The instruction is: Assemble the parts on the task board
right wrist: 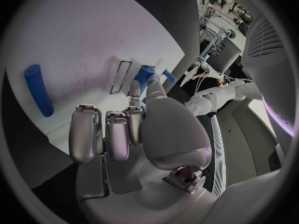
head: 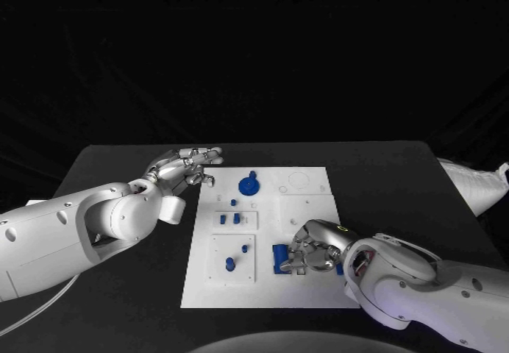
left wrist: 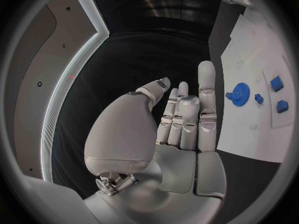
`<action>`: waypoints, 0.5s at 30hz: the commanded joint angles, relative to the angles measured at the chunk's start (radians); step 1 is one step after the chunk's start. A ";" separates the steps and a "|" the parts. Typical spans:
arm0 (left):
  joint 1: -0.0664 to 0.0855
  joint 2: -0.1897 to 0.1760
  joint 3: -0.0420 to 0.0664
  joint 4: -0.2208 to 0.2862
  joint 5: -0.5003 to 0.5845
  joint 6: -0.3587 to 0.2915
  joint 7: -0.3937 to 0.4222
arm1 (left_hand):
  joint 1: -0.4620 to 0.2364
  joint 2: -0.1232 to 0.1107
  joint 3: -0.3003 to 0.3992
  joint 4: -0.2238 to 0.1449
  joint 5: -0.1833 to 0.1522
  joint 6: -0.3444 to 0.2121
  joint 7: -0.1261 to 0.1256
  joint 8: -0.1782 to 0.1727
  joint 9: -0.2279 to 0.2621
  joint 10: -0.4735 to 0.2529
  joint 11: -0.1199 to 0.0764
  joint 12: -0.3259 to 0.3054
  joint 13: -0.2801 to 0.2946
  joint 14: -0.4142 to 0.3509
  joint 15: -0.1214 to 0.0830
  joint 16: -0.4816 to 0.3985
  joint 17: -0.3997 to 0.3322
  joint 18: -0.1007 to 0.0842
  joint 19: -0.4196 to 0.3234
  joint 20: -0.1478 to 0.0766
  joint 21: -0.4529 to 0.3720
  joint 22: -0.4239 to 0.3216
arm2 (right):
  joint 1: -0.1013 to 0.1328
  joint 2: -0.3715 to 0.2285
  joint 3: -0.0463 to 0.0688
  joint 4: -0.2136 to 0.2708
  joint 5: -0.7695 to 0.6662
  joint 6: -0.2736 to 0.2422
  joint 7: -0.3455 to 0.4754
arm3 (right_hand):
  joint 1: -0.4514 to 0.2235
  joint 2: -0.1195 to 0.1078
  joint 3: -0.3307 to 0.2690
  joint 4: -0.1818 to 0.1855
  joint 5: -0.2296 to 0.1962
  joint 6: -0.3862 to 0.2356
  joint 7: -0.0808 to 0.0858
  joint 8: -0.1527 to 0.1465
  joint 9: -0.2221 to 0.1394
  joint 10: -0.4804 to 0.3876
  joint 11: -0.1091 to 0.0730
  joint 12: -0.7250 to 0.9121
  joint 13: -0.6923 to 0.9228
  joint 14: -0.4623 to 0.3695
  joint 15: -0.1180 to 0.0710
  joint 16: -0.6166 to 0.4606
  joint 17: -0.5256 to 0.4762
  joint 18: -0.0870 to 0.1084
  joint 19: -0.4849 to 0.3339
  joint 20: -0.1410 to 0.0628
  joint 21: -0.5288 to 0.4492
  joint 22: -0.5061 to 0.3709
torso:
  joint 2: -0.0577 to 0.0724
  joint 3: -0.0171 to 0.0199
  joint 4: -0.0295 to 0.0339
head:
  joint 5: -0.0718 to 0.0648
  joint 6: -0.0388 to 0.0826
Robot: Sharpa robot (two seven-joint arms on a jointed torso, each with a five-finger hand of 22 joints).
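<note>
2 robot hands frame the flat white plastic task board (head: 307, 294) on the black desk (head: 424, 184): the left robot hand (head: 182, 168) hovers released beside it, while the right robot hand (head: 307, 254) should pinch the blue block part (head: 281, 259) lying there before seating it squarely.

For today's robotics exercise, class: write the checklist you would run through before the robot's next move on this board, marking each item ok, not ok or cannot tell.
1. Left robot hand off the task board, holding nothing: ok.
2. Right robot hand over the board's near edge: ok.
3. Right hand grips the blue block: cannot tell.
4. Blue gear lying on the board: ok.
5. Blue cylinder lying free on the board: ok.
</note>
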 commanded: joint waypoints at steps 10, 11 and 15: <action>0.000 -0.001 0.000 0.002 0.004 0.016 0.008 | -0.008 0.000 -0.003 -0.001 0.002 -0.010 0.000 -0.002 -0.001 -0.008 0.001 0.007 0.001 -0.006 0.002 -0.002 -0.001 0.016 -0.008 0.001 -0.007 -0.001 | -0.011 0.000 -0.002 -0.002 -0.062 -0.009 -0.018 | 0.022 0.024 0.015 -0.010 -0.006 0.004 -0.004 0.010 0.005 0.060 -0.014 0.008 0.030 0.089 -0.007 0.004 0.188 -0.020 0.018 -0.010 0.007 0.006 | 0.000 0.0017 -0.0015 | 0.002 -0.002; 0.000 -0.001 0.000 0.002 0.004 0.016 0.007 | -0.008 0.000 -0.003 -0.001 0.002 -0.010 0.000 -0.002 -0.001 -0.008 0.001 0.007 0.001 -0.006 0.002 -0.002 -0.001 0.016 -0.008 0.001 -0.007 -0.001 | -0.011 -0.003 -0.002 0.001 -0.059 -0.019 -0.012 | 0.011 0.022 0.013 -0.005 -0.001 0.003 -0.003 0.010 0.006 0.061 -0.014 0.007 0.030 0.089 -0.006 0.004 0.188 -0.020 0.018 -0.010 0.007 0.005 | 0.000 0.0017 -0.0011 | 0.002 -0.001; 0.000 -0.002 0.000 0.002 0.004 0.017 0.006 | -0.008 0.000 -0.003 -0.001 0.002 -0.010 0.000 -0.002 -0.001 -0.008 0.001 0.007 0.001 -0.006 0.002 -0.002 -0.001 0.016 -0.008 0.001 -0.007 -0.001 | -0.011 -0.024 -0.002 0.017 -0.033 -0.057 0.022 | -0.022 0.009 0.007 0.013 0.012 -0.002 0.000 0.010 0.008 0.058 -0.011 -0.003 0.024 0.088 -0.005 0.002 0.184 -0.019 0.016 -0.009 0.003 -0.001 | 0.001 0.0014 -0.0012 | 0.001 0.000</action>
